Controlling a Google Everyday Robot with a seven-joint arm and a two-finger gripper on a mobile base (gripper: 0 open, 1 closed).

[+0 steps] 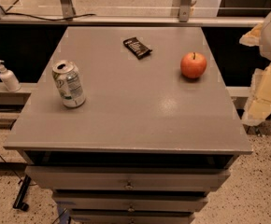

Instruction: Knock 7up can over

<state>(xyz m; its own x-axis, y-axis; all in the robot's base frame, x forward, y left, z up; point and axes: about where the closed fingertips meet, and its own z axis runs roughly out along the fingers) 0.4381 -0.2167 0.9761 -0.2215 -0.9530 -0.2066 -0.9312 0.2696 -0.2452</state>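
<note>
The drawers [128,178] sit under the front edge of the grey worktop [140,120], and open surface stretches across its near half. The 7up can [69,84] stands upright on the left side, near the left edge and well back from the front. It has a whitish-silver body with green print and a silver top. Off the right edge hangs the gripper [265,94], pale and blocky and well apart from the can; it stands open, though I cannot tell just how wide. Farther back, a red apple [193,65] rests near the right edge. A dark snack packet [137,47] lies toward the far edge. A white pump bottle [7,77] stands on a ledge beyond the left edge.
</note>
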